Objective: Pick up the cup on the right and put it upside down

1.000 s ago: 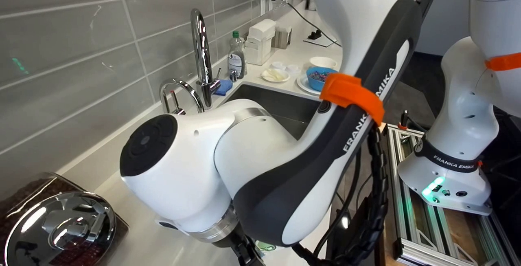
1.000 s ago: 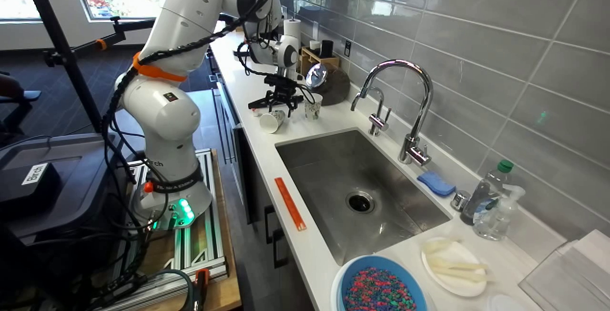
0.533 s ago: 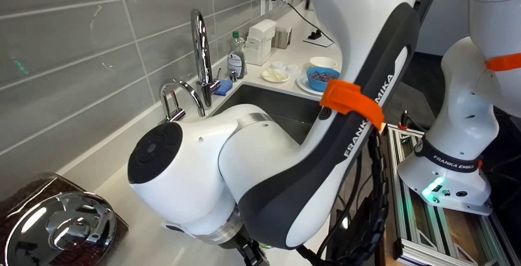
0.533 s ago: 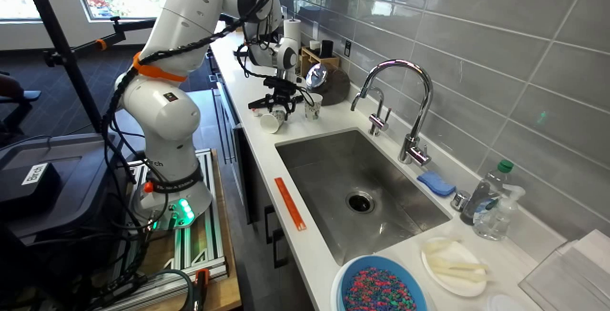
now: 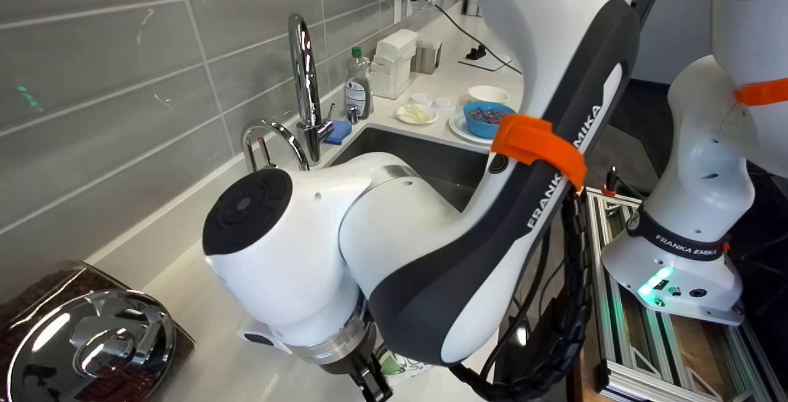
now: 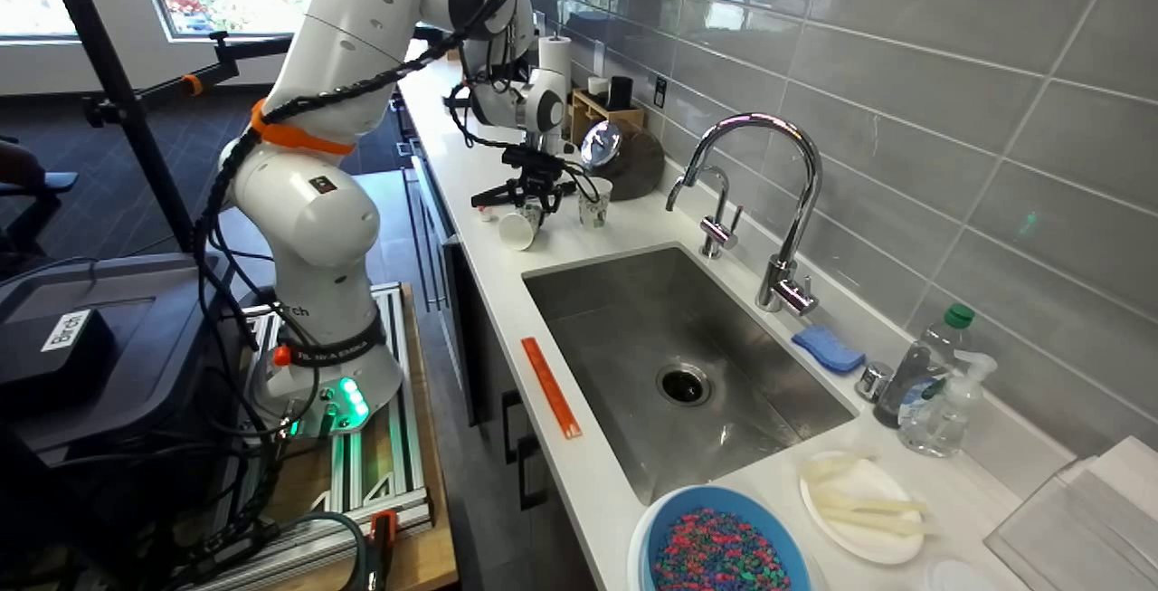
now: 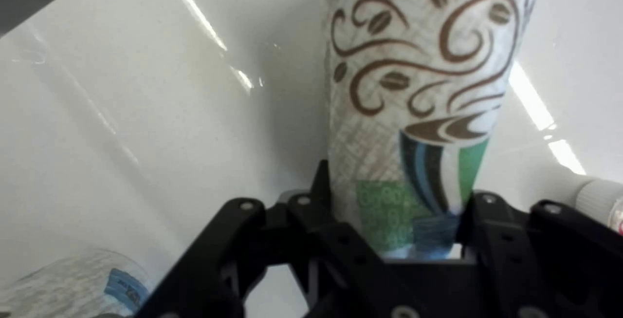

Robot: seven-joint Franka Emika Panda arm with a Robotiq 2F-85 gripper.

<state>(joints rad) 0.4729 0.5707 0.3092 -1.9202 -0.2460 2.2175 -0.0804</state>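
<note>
The cup point(image 7: 418, 79), white with brown swirls and a green and blue print, lies on its side. In an exterior view its open mouth point(image 6: 517, 231) faces the sink side; in another its green print point(image 5: 397, 365) shows beneath the arm. My gripper point(image 7: 395, 196) is shut on the cup's narrow end, one finger point(image 7: 322, 186) against each side. It appears at counter height; whether it touches the counter I cannot tell. A similar cup point(image 6: 594, 202) stands upright beside the gripper, towards the wall.
A glass jar of beans with a shiny lid point(image 5: 98, 340) stands by the wall. A small white-capped item point(image 7: 601, 201) lies close to the cup. The sink point(image 6: 651, 301), tall faucet point(image 6: 801, 175) and blue bowl point(image 6: 778, 537) are further along the counter.
The jaws have come together from wide apart onto the cup's sides. The lying cup has turned slightly and shifted a little between the fingers. The arm has moved only slightly.
</note>
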